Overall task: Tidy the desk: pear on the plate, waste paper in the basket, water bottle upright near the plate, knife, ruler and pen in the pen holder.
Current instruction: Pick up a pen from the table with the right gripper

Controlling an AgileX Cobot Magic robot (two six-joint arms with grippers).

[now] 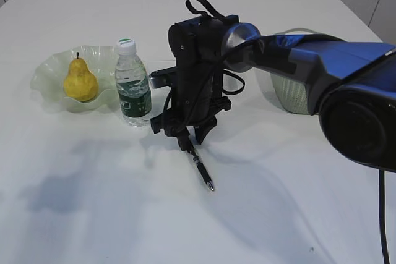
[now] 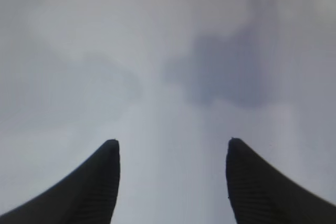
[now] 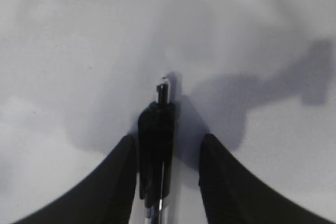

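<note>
We see the right fingers (image 3: 167, 166) part open around the pen's (image 1: 201, 167) upper end, one touching it, the other seemingly apart, so a firm grip is unclear. Its long axis slants from the fingers toward five o'clock, tip on the counter (image 1: 93, 214). The left fingers (image 2: 170, 177) stand wide, holding nothing. At ten o'clock stands the water bottle (image 1: 132, 85), upright beside the plate (image 1: 49, 69) bearing the pear (image 1: 80, 81).

- The right gripper (image 3: 167, 153) fills the lower part of the view, its two black fingers (image 3: 113, 182) curving up from the bottom corners.
- A black pen (image 3: 156, 156) stands between them, touching the left finger, with a gap to the right one.
- Behind lies the white desk (image 3: 68, 51), crossed by soft grey shadows.
</note>
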